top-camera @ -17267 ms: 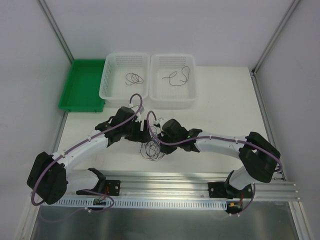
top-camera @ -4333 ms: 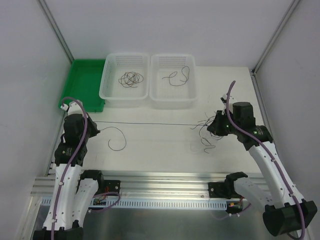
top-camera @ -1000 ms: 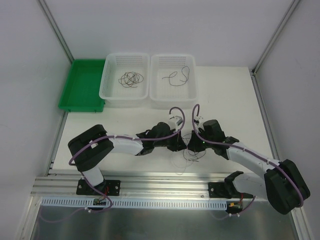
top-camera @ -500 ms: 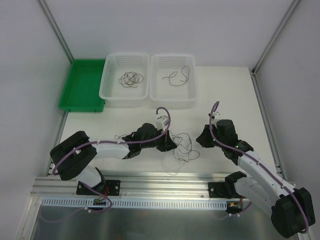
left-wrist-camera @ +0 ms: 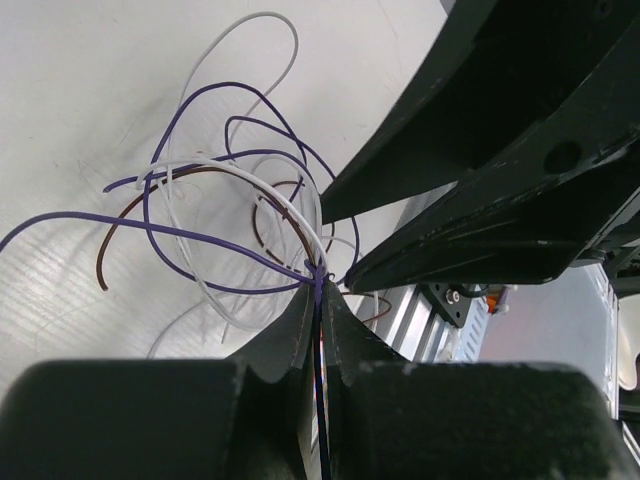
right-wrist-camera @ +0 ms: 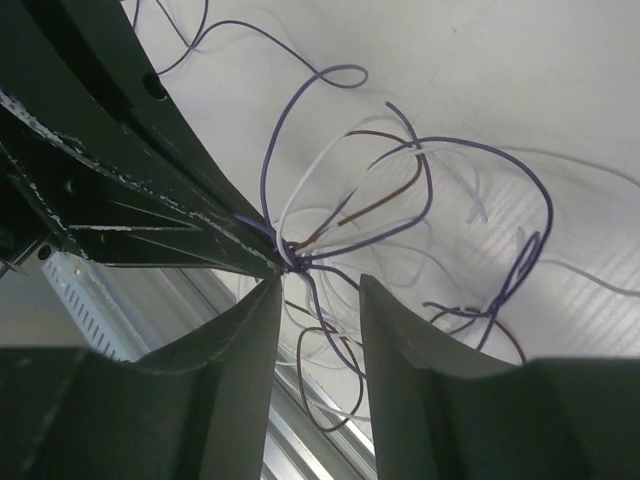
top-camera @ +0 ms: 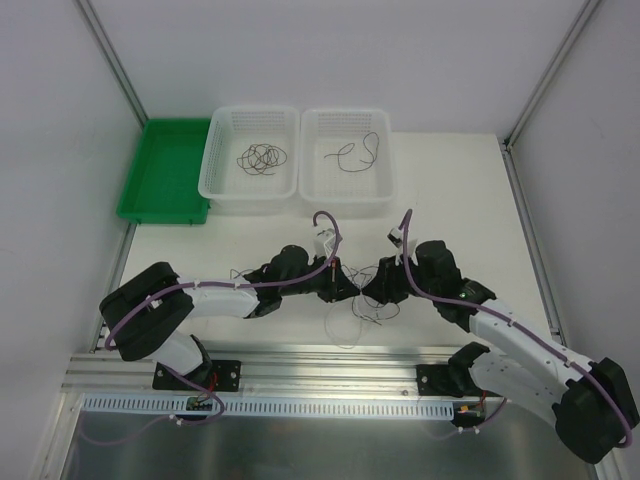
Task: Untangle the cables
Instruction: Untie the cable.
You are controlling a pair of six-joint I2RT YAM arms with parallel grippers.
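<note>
White table (top-camera: 455,195) — left hand (left-wrist-camera: 318,298) pinches cables (top-camera: 368,305).

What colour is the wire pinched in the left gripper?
The wire is purple; the left wrist view shows it best.

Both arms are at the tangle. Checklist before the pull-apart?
1. Left gripper shut on a purple strand of the cables: ok.
2. Right gripper gripping: not ok, open, strands between its fingers.
3. Right lined up on a different strand than left: cannot tell.
4. Clearance between the two grippers: cannot tell, tips very close.
5. Room on the table either side to pull apart: ok.
</note>
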